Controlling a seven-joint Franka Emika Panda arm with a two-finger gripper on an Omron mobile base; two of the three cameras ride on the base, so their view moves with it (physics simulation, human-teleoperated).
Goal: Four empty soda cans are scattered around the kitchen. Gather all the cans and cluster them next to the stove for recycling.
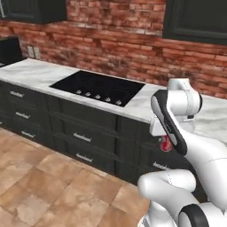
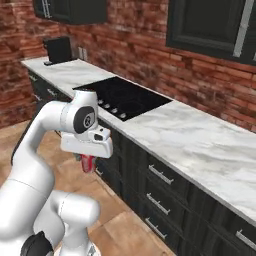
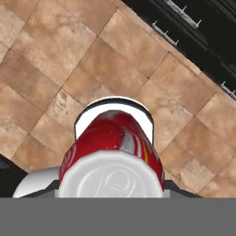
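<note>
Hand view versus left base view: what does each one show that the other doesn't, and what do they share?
Hand view alone: the soda can's silver top with its pull tab, seen end-on above the tiled floor. Left base view alone: the stove set in the marble counter, the brick wall, and the arm bent in front of the drawers. Shared: the red can held in the gripper, the tiled floor and the dark drawer fronts.

The black stove [image 1: 101, 87] sat flush in the marble counter [image 1: 35, 73], its silver knobs along the near edge, dark drawers [image 1: 84, 137] beneath and a red brick wall [image 1: 119, 40] behind. At right the white arm [image 1: 177, 115] bent downward, and a red soda can [image 1: 166, 143] showed below its hand, in front of the cabinet fronts.
</note>
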